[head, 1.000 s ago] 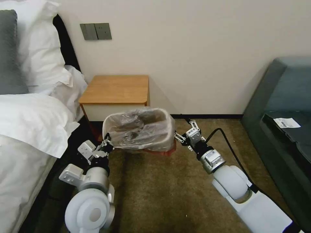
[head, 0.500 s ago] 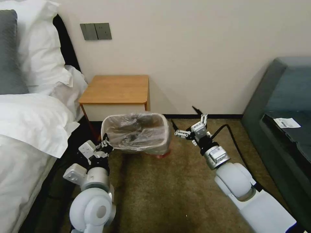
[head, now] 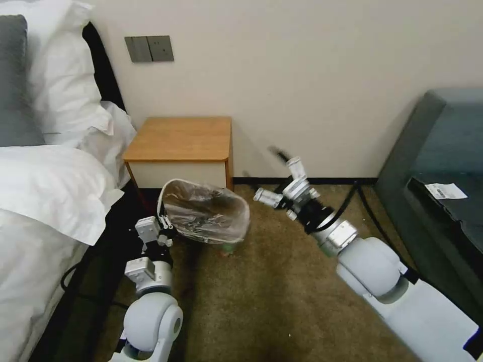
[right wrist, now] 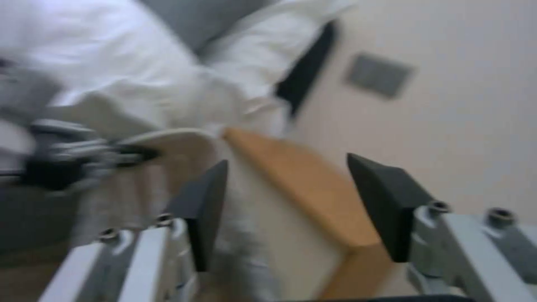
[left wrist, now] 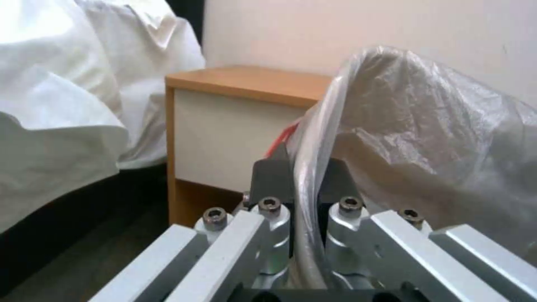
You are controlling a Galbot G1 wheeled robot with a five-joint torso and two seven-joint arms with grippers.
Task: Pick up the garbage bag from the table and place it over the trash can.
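1. The left gripper (head: 162, 221) is clamped on the rolled rim of the trash can (head: 221, 236), and the bin tilts, mouth tipped toward the robot, just in front of the table (head: 181, 138).
2. The garbage bag (head: 204, 211) is stretched over the bin's mouth, clear and wrinkled.
3. From the left wrist, the grip is plain: the dark fingertips (left wrist: 268, 174) sit on either side of the bag-covered rim (left wrist: 310, 167), and a red strip of the bag's edge (left wrist: 284, 135) peeks out just beyond them.
4. That same view puts the nightstand's white drawer front (left wrist: 224, 138) right behind the pincer, with white bedding (left wrist: 61, 105) off to one side.
5. The right gripper (head: 279, 176) hangs wide open and holds nothing, apart from the bin on its far side from the left pincer.
6. The right wrist view shows its pads (right wrist: 386, 201) well spread, with the nightstand's wooden top (right wrist: 296, 180) between them.
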